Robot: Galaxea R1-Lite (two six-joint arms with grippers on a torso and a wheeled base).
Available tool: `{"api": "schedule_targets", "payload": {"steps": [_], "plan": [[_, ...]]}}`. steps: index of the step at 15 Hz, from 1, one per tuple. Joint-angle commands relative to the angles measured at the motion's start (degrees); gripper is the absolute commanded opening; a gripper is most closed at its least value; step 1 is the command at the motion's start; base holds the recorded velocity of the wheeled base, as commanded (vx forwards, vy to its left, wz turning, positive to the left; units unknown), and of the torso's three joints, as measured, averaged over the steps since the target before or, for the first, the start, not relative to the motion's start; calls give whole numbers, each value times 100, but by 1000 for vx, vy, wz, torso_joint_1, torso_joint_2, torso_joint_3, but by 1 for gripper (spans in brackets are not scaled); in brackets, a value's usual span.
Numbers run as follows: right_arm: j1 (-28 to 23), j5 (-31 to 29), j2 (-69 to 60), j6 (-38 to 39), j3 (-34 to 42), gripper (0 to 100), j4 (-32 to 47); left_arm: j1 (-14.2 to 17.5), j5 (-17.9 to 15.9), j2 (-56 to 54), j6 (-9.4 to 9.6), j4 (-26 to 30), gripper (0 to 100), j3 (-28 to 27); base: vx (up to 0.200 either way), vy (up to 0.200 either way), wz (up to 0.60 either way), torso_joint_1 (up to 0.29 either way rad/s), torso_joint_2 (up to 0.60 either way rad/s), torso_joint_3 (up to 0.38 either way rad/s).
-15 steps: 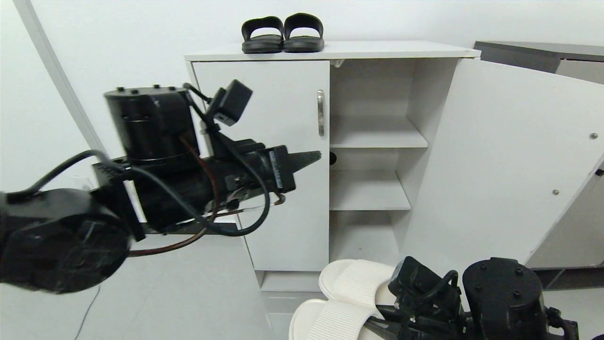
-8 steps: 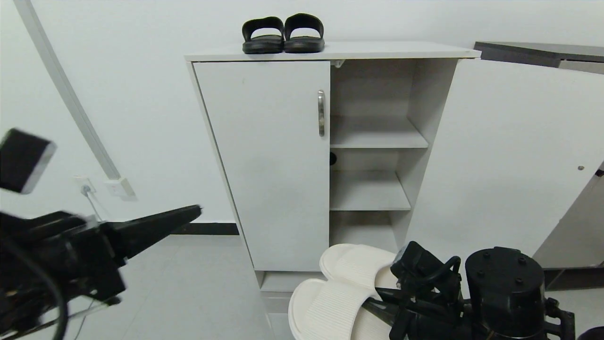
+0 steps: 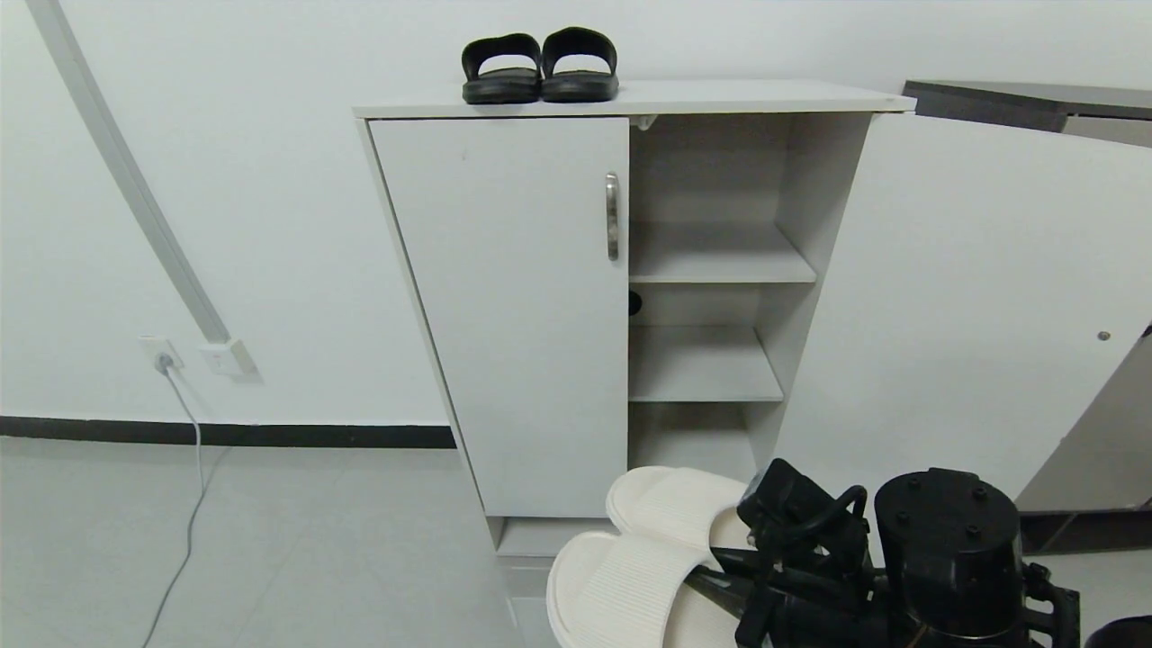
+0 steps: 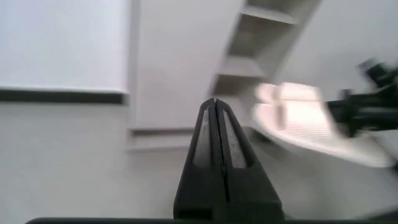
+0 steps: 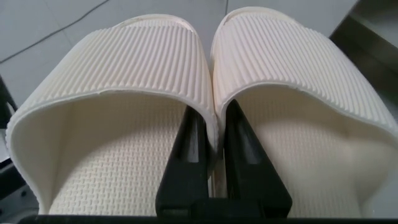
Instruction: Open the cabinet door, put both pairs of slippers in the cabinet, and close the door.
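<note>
White wall and grey floor (image 3: 270, 540), with a white cabinet (image 3: 720, 94) against the wall. Its right door (image 3: 954, 297) is swung open, and its left door (image 3: 513, 315) is shut, with a metal handle (image 3: 612, 216). Right claw (image 5: 214, 115) is at a narrow gap with one finger inside each of the white slippers (image 5: 124, 81), pinching their two inner side walls together. It holds the pair (image 3: 648, 549) off the floor, low in front of the open compartment, toes toward the cabinet. Left claw (image 4: 215, 102) has its fingers pressed fully together and grips nothing. It points toward the cabinet base, with the white slippers (image 4: 305, 115) blurred off to one side beyond it. Compared with a second ago, the left arm has swung down and to the left, away from in front of the shut door. The white pair sits slightly higher, and the right claw's grip is unchanged. The white slippers are ribbed across the strap, have a textured footbed and lie side by side, touching. Black slippers (image 3: 540, 67) sit as a pair on the cabinet top, toes facing out. Two bare shelves (image 3: 711, 256) show inside. A wall socket (image 3: 162, 353) with a cable (image 3: 189, 486) is off to the left.
</note>
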Motion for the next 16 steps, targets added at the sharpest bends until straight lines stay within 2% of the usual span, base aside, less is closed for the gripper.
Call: {"api": "schedule_targets", "payload": {"steps": [1,2,3,4,5,6,7,8,9,10,11,12,13,16], "plan": [[-9,-3,19,-1,-6,0,-6,860,519,-1417,765,294,0,791,0,0,0,0,0,0],[-9,-3,19,-1,-6,0,-6,851,739,-1487,994,197,0,1090,0,0,0,0,0,0],[-9,-3,10,-1,-6,0,-6,851,994,-1487,1055,-76,0,1354,0,0,0,0,0,0],[-9,-3,1,-1,-6,0,-6,851,1161,-1487,1082,-796,0,1758,0,0,0,0,0,0],[-9,-3,1,-1,-6,0,-6,851,1178,-1487,1099,-1245,0,2057,0,0,0,0,0,0],[-9,-3,1,-1,-6,0,-6,851,1205,-1487,1099,-1385,0,2180,0,0,0,0,0,0],[0,-3,1,-10,-6,0,-6,851,1196,-1487,1117,-1262,0,2171,0,0,0,0,0,0],[0,-3,10,-19,-14,0,-6,851,1082,-1487,1266,-1165,0,2171,0,0,0,0,0,0],[0,-3,10,-10,-14,0,-6,851,818,-1487,1451,-1130,0,2171,0,0,0,0,0,0],[0,-3,19,-1,-41,0,-6,851,634,-1487,1548,-1121,0,2171,0,0,0,0,0,0],[0,-20,72,-1,-67,0,-6,851,713,-1487,1512,-1121,0,2171,0,0,0,0,0,0],[0,-64,107,8,-155,0,-24,851,924,-1487,1372,-1139,0,2180,0,0,0,0,0,0],[0,-205,160,16,-208,0,-24,851,985,-1487,1249,-1148,0,2180,0,0,0,0,0,0],[9,-1180,397,280,-638,0,-103,851,880,-1487,1266,-1157,0,2180,0,0,0,0,0,0]]}}
